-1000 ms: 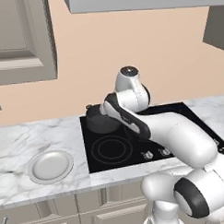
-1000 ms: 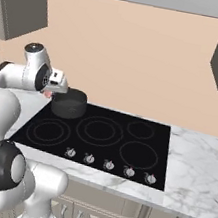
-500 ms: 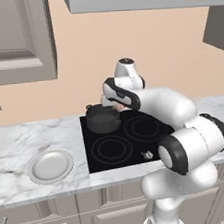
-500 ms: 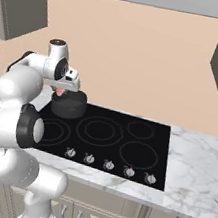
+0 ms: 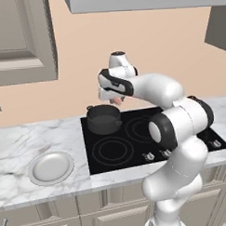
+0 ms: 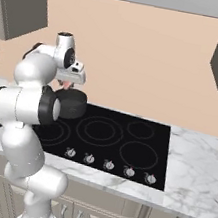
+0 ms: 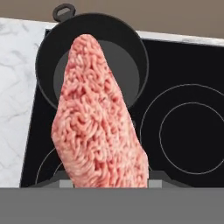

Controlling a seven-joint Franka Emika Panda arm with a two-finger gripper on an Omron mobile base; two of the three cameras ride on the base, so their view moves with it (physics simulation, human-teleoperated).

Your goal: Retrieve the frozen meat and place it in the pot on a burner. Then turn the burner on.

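Observation:
The frozen meat (image 7: 98,122), a pinkish-red oblong slab with paler streaks, hangs in my gripper (image 7: 109,179), which is shut on its lower end. The dark grey pot (image 7: 127,65) lies just beyond and below the meat, on the stove's back left burner, and looks empty inside. From the left base view, the gripper (image 5: 115,100) hovers right above the pot (image 5: 104,119), toward its right rim, with the meat (image 5: 116,101) peeking out beneath it. The right base view shows the gripper (image 6: 67,84) over the pot (image 6: 71,103).
The black cooktop (image 5: 148,136) has several burner rings and a row of knobs (image 6: 108,165) along its front edge. A round grey plate (image 5: 51,167) lies on the marble counter left of the stove. A range hood and wall cabinets hang overhead.
The arm's elbow swung up and across, from low over the stove to upright. The hand carried the meat slightly up and toward the pot. The pot stayed put.

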